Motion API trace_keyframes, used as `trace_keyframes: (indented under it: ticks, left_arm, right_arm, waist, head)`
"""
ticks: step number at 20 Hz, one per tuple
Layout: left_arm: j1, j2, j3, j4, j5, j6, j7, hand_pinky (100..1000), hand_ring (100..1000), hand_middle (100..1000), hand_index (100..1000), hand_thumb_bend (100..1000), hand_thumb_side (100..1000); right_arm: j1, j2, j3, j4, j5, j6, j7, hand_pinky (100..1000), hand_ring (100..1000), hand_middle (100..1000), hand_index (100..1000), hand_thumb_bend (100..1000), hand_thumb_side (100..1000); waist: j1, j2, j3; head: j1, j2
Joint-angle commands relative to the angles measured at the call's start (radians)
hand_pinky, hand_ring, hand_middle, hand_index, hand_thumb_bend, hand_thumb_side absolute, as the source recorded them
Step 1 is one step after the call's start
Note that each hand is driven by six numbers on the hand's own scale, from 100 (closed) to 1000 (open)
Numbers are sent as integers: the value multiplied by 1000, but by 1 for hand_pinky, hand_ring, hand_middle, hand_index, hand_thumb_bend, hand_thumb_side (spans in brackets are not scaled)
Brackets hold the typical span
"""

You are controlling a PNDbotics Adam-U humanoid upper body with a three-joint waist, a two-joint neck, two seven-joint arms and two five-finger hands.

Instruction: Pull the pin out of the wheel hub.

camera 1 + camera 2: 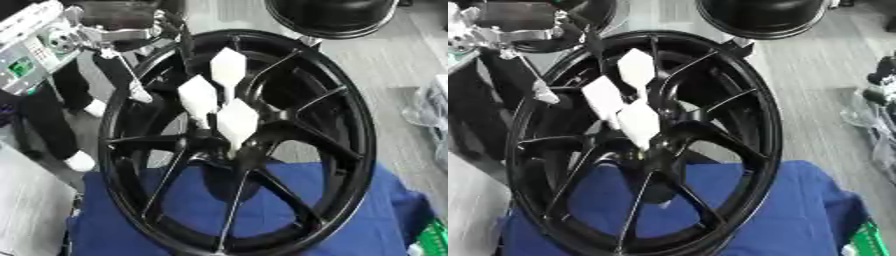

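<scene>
Wheel hub [214, 137] sits at the centre of a black spoked wheel [350, 125] standing upright on a blue cloth [367, 220], where your left hand [219, 107] is by the upper-left rim, and white blocks are bunched together at the centre; the pin itself is hidden beneath them. Your right hand is at the right edge of view. Pull off-axis and the pin could bind, or the unsupported wheel could tip toward you.
</scene>
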State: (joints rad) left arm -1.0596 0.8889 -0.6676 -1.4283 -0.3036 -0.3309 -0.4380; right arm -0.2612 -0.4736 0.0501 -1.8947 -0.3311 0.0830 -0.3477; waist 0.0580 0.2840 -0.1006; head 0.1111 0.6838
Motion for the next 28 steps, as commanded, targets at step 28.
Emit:
trace_keyframes:
  ticks: [28]
  left_arm:
    - [-79,14,95,-190,314,294,-468,847,815,774,767,527,116]
  right_arm:
    - [-12,-30,-1,-4,-15,-2,-3,779,806,826,864,231,502]
  waist:
    - [6,-33,-7]
  head:
    - [-19,-42]
